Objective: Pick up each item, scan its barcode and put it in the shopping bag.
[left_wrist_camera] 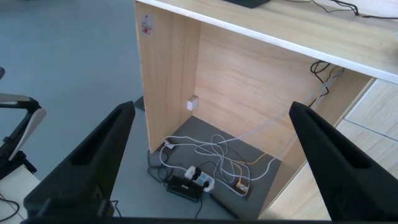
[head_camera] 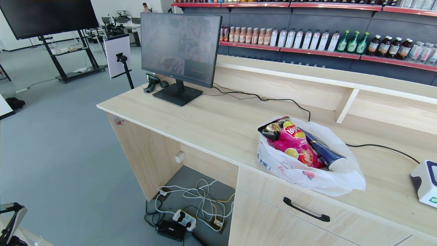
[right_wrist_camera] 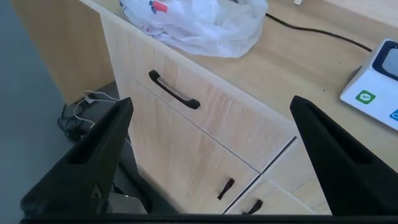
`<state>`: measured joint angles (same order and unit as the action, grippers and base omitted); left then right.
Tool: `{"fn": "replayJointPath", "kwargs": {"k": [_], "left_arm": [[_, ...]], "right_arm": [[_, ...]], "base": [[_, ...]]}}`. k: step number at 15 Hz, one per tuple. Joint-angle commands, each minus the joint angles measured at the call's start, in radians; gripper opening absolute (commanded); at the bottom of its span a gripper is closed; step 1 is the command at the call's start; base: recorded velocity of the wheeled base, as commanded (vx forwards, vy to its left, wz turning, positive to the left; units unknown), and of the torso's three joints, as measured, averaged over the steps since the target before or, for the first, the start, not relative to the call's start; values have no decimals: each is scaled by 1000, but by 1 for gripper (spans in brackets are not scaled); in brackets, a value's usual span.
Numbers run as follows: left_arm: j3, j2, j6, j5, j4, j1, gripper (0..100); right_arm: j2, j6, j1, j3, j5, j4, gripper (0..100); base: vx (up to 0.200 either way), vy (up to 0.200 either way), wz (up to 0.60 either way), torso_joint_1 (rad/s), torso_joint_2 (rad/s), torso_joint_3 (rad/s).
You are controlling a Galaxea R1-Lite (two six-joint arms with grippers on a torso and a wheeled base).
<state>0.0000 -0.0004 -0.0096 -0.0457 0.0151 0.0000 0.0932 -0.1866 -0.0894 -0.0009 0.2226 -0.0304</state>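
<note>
Shopping bag [head_camera: 304,179]: white plastic, sitting upright on the wooden counter [head_camera: 205,119] near the front edge, mouth open upward. Also seen in the right wrist view [right_wrist_camera: 205,28].

Inside the bag:
- pink chips packet [head_camera: 295,143] on top
- dark blue tube [head_camera: 322,152] touching its right side, white cap toward the front
- dark snack packet [head_camera: 271,130] at the mouth, partly under the chips

No loose items lie on the counter beside the bag.

White barcode scanner [head_camera: 425,182] sits at the counter's right end, well apart from the bag, with a black cable [head_camera: 382,147] running behind the bag. It appears again in the right wrist view [right_wrist_camera: 376,78].

Drawer with black handle [head_camera: 306,209] is directly below the bag.

Right gripper [right_wrist_camera: 211,102]: fingers spread wide, holding nothing. It hangs facing the drawer fronts, higher than the counter edge, near the bag.

Left gripper [left_wrist_camera: 212,107]: fingers also spread wide, holding nothing. It is out over the grey floor, facing the open space under the counter.

Power strip [left_wrist_camera: 198,179] and tangled white cords [head_camera: 201,198] lie on the floor in that space.

Monitor [head_camera: 181,48] stands at the counter's far left end, with a black handheld scanner [head_camera: 150,85] just beside its base.

Red-edged shelves [head_camera: 290,49] hold rows of bottles [head_camera: 307,39] behind the counter.
</note>
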Motion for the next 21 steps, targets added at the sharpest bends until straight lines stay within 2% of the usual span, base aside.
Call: {"fn": "replayJointPath", "kwargs": {"k": [1, 5, 6, 7, 9, 11, 13, 18, 21], "left_arm": [[0, 0, -1, 0, 0, 0, 100], [0, 0, 3, 0, 0, 0, 100], [0, 0, 3, 0, 0, 0, 100], [0, 0, 3, 0, 0, 0, 100], [0, 0, 3, 0, 0, 0, 100], [0, 0, 3, 1, 0, 0, 100], [0, 0, 3, 1, 0, 0, 100], [0, 0, 3, 0, 0, 0, 100], [0, 0, 2, 0, -1, 0, 100]], "right_arm": [[-1, -22, 14, 1, 0, -5, 100], [-3, -40, 14, 1, -11, -6, 100], [-1, 108, -20, 1, -170, 26, 100], [-1, 151, -16, 1, -192, 37, 100], [-1, 85, -16, 1, -186, 33, 100], [-1, 187, -16, 1, -190, 33, 100], [-1, 134, -16, 1, -189, 37, 100], [0, 145, -15, 1, -189, 35, 100], [-1, 148, -13, 1, -187, 35, 100]], "base": [[0, 0, 0, 0, 0, 0], [0, 0, 0, 0, 0, 0], [0, 0, 0, 0, 0, 0], [0, 0, 0, 0, 0, 0], [0, 0, 0, 0, 0, 0], [0, 0, 0, 0, 0, 0], [0, 0, 0, 0, 0, 0], [0, 0, 0, 0, 0, 0], [0, 0, -600, 1, 4, 5]]}}
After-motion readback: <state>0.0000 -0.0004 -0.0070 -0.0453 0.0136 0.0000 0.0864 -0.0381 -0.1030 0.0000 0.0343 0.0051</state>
